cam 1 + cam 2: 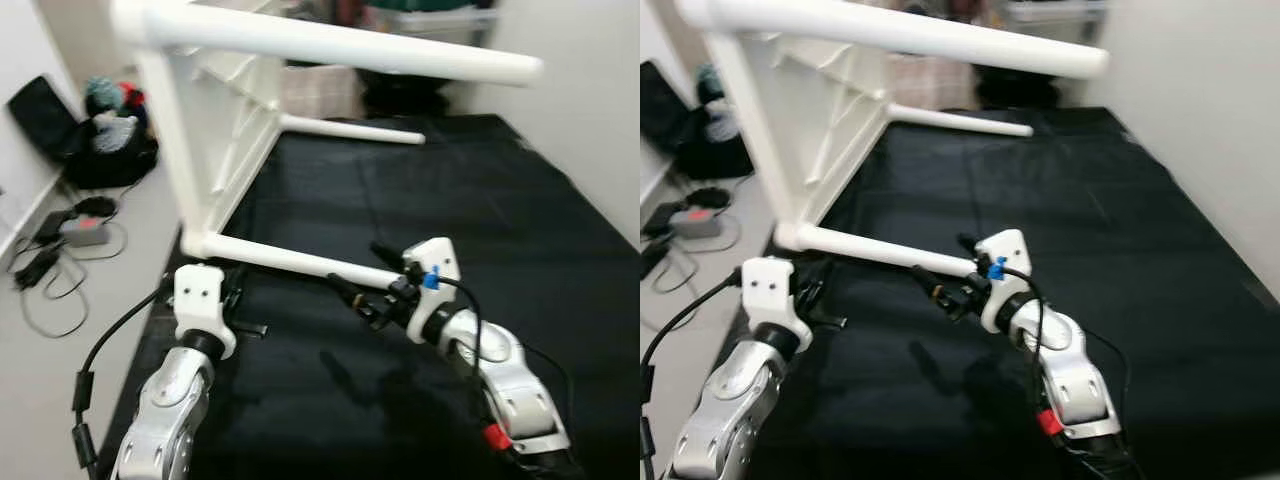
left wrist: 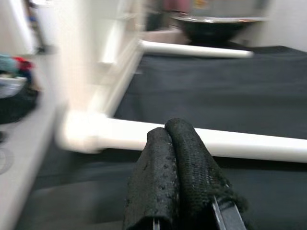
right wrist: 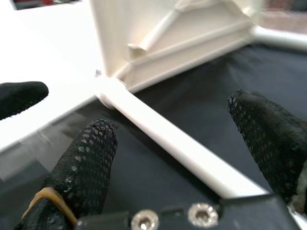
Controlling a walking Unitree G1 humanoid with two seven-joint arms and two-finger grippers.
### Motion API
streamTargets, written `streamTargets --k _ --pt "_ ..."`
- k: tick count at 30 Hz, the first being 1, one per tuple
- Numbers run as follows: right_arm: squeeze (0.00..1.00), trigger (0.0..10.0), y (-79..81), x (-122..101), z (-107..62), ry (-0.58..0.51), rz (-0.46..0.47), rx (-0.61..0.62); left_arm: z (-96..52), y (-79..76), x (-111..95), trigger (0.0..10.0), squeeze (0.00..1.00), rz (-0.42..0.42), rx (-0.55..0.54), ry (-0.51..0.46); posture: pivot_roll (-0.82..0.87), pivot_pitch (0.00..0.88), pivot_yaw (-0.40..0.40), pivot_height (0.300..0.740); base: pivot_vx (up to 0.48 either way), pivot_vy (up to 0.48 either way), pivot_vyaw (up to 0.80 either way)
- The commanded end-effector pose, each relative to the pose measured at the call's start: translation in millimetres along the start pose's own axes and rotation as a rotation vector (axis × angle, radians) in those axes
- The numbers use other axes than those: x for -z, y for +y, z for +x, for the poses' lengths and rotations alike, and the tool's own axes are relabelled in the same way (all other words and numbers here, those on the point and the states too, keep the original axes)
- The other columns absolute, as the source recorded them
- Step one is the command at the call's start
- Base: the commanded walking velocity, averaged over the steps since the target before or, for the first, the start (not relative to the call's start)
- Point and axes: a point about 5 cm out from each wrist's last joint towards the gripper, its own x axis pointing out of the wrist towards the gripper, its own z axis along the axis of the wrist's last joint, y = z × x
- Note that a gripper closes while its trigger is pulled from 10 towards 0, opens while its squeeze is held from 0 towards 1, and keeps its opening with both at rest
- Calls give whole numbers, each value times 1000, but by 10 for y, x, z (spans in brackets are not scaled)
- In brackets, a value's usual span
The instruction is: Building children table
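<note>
A white children's table point(image 1: 200, 130) lies on its side on a black mat point(image 1: 450, 200), its legs pointing to the right. The lowest leg point(image 1: 290, 260) rests on the mat. My right gripper point(image 1: 365, 278) is open and straddles that leg near its free end; in the right wrist view the leg point(image 3: 163, 134) runs between the two fingers point(image 3: 91, 153). My left gripper point(image 2: 168, 134) is shut on nothing and hovers just in front of the same leg point(image 2: 249, 143), close to where it joins the table frame. Another leg point(image 1: 330, 45) juts out high above.
Bags and clothes point(image 1: 110, 130) and loose cables with a power brick point(image 1: 70, 235) lie on the floor at the left. A white wall point(image 1: 590, 100) borders the mat on the right. A storage bin point(image 1: 430, 20) stands at the back.
</note>
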Motion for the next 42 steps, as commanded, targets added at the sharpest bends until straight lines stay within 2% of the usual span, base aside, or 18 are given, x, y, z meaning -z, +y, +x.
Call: streamTargets --k 1,11,14,16,18,20,24,25,26,28,29,30,31,33,35,40,41,42 --pt "0 10000 58 -32 6 -29 8 -35 -1 10 26 10000 0 -2 1 18 -29 0 -17 740 262 0 0" --pt "0 10000 118 -74 -17 -50 8 -101 -8 6 23 10000 0 -4 6 19 -28 0 -11 740 259 0 0" --pt "0 10000 146 -154 -48 -75 8 -164 -12 11 15 10000 0 -6 7 19 -28 0 -9 740 261 0 0" --pt "0 10000 193 -367 -153 -151 42 -323 -8 -27 0 10000 0 -16 42 20 -30 0 -3 740 122 0 0" --pt "0 10000 193 -367 -153 -151 42 -323 -8 -27 0 10000 0 -16 42 20 -30 0 -3 740 0 0 0" --pt "0 10000 203 -534 -261 -200 48 -439 1 -75 -4 10000 0 -35 83 27 -32 0 -1 740 0 0 0" --pt "0 10000 175 -694 -369 -238 27 -509 12 -111 -9 10000 0 -52 124 34 -33 0 2 740 0 0 0" --pt "0 10000 135 -797 -426 -245 -42 -526 33 -118 -16 10000 0 -66 136 36 -37 0 6 740 0 0 0" --pt "0 10000 135 -797 -426 -245 -42 -526 33 -118 -16 10000 0 -66 136 36 -37 0 6 740 0 0 0" --pt "0 10000 18 -961 -427 -181 -321 -451 99 -102 -41 10000 0 -81 134 34 -47 0 12 740 0 0 0" --pt "0 10000 18 -961 -427 -181 -321 -451 99 -102 -41 10000 0 -81 134 34 -47 0 12 740 0 0 0" --pt "0 10000 -40 -1040 -399 -154 -463 -393 129 -89 -53 10000 0 -86 126 30 -52 1 16 740 0 0 0" --pt "0 10000 -40 -1040 -399 -154 -463 -393 129 -89 -53 10000 0 -86 126 30 -52 1 16 740 0 0 0" --pt "0 10000 -134 -1279 -308 -165 -696 -239 198 -51 -67 10000 0 -112 90 24 -63 2 18 740 0 0 0" --pt "0 10000 -168 -1442 -264 -183 -812 -134 252 -14 -70 10000 0 -132 52 21 -72 0 19 740 0 0 0" --pt "0 10000 -175 -1531 -235 -175 -879 -61 297 17 -66 10000 0 -151 21 21 -81 0 21 740 0 0 0" --pt "0 10000 -74 -1598 -180 -183 -901 -36 344 33 -67 10000 0 -165 4 22 -97 0 21 740 0 0 0" --pt "0 10000 -74 -1598 -180 -183 -901 -36 344 33 -67 10000 0 -165 4 22 -97 0 21 740 0 0 0"
